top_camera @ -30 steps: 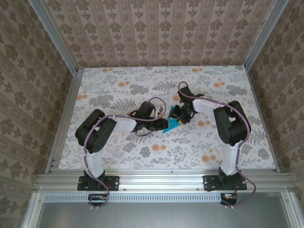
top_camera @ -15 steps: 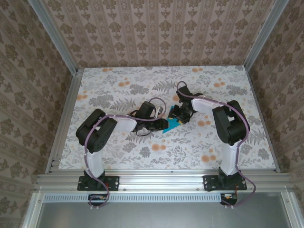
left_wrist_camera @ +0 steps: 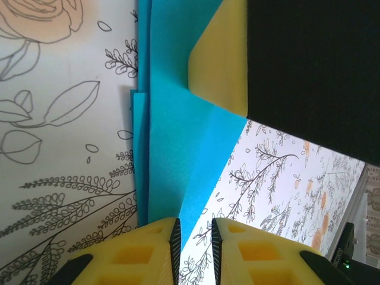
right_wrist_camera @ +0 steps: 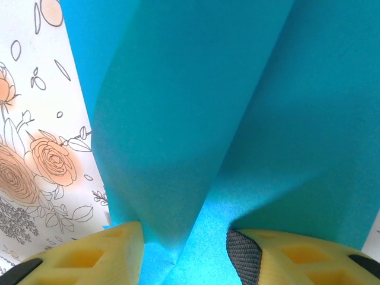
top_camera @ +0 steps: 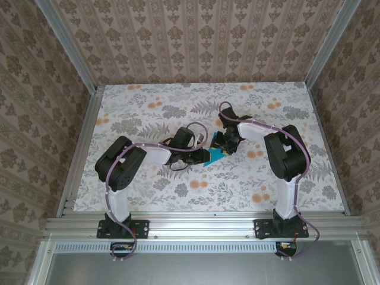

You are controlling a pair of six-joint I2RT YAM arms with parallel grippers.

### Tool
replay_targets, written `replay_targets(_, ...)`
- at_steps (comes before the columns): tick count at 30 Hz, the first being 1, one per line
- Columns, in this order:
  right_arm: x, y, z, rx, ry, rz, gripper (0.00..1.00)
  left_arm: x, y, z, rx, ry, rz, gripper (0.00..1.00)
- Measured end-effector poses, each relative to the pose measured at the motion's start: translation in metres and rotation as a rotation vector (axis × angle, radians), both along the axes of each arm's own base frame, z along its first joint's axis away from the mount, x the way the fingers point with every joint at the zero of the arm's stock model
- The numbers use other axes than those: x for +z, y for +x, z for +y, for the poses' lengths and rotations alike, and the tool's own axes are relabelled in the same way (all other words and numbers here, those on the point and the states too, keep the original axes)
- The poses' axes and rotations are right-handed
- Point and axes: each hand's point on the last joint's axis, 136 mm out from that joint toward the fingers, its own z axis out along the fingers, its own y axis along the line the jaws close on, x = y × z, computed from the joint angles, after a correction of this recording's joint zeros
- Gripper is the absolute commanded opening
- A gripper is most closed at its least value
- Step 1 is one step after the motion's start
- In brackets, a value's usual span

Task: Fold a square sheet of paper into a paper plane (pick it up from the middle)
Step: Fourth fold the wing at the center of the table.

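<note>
Right claw (right_wrist_camera: 185,237) on teal paper (right_wrist_camera: 237,89) (creased), not pinched

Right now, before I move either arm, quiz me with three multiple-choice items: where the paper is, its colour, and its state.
1. Where is the paper?
A) far left corner
B) middle of the table, between the left tool and right tool
C) on the front rail

2. What colour is it?
A) red
B) white
C) teal blue

3. What state is it in?
A) folded, with creases
B) flat and unfolded
C) crumpled into a ball

1 B: the top view shows it mid-table where the two arms meet.
2 C: every view shows teal blue.
3 A: the left wrist view shows stacked layers at its edge, and the right wrist view shows a raised crease.
</note>
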Motion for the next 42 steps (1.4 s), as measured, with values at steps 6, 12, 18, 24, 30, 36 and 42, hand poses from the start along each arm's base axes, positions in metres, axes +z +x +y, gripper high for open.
replay_targets(6,0.0,0.0,0.0,0.0,-0.003,0.004,0.5,-0.001,-0.001,0.0,-0.006,0.003,-0.002,0.25)
replay_targets(12,0.0,0.0,0.0,0.001,-0.006,0.008,0.5,-0.002,-0.003,0.001,-0.008,0.007,0.001,0.25)
replay_targets(18,-0.001,0.0,0.0,0.004,-0.027,0.016,0.51,-0.005,-0.005,0.002,-0.011,0.011,0.003,0.24)
replay_targets(24,-0.002,0.0,0.0,0.009,-0.053,0.018,0.5,-0.005,-0.006,0.002,-0.012,0.014,-0.001,0.24)
replay_targets(30,-0.002,0.0,0.0,0.01,-0.061,0.018,0.5,0.002,-0.012,0.023,0.029,0.016,0.007,0.26)
replay_targets(36,-0.003,0.0,0.0,0.01,-0.063,0.019,0.5,0.035,0.005,0.035,0.117,-0.02,-0.063,0.25)
replay_targets(42,-0.003,0.0,0.0,0.011,-0.066,0.021,0.5,0.036,0.011,0.031,0.139,-0.046,-0.065,0.25)
